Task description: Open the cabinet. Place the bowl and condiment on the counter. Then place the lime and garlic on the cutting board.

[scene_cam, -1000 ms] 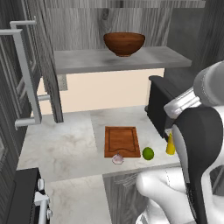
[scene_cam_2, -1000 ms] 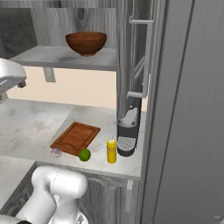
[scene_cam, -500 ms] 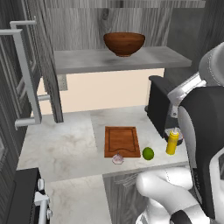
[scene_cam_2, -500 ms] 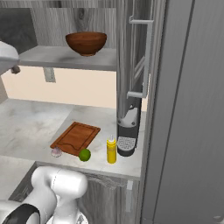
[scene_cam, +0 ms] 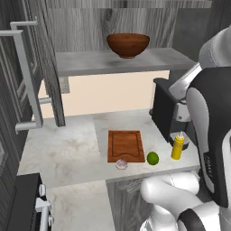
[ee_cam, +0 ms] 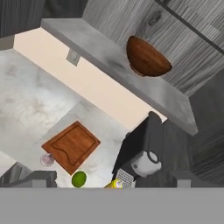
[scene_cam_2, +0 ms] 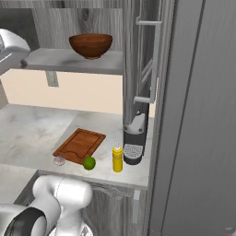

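The cabinet [scene_cam: 90,63] stands open, both doors swung wide. On its grey shelf sits the dark wooden bowl [scene_cam: 128,44] [scene_cam_2: 91,44] [ee_cam: 146,57]. Down on the marbled counter [scene_cam: 63,149] lies the cutting board [scene_cam: 125,144] [scene_cam_2: 79,144] [ee_cam: 71,145]. The garlic [scene_cam: 121,164] [scene_cam_2: 59,160] [ee_cam: 47,159] and the lime [scene_cam: 153,158] [scene_cam_2: 89,162] [ee_cam: 78,179] rest on the stone at the board's front edge. The yellow condiment [scene_cam: 177,146] [scene_cam_2: 117,158] stands upright right of them. My gripper [ee_cam: 111,180] hangs open and empty, high above the counter.
A black coffee machine [scene_cam: 164,110] [scene_cam_2: 134,138] stands right behind the condiment. The left door's bar handle [scene_cam: 25,81] juts out over the counter's left end. The right door [scene_cam_2: 147,69] rises beside the coffee machine. A stove [scene_cam: 27,203] sits at the lower left.
My arm has swung up and to the right, uncovering the condiment in the left base view. Bowl, condiment, lime and garlic have not moved. The jaws stay open.
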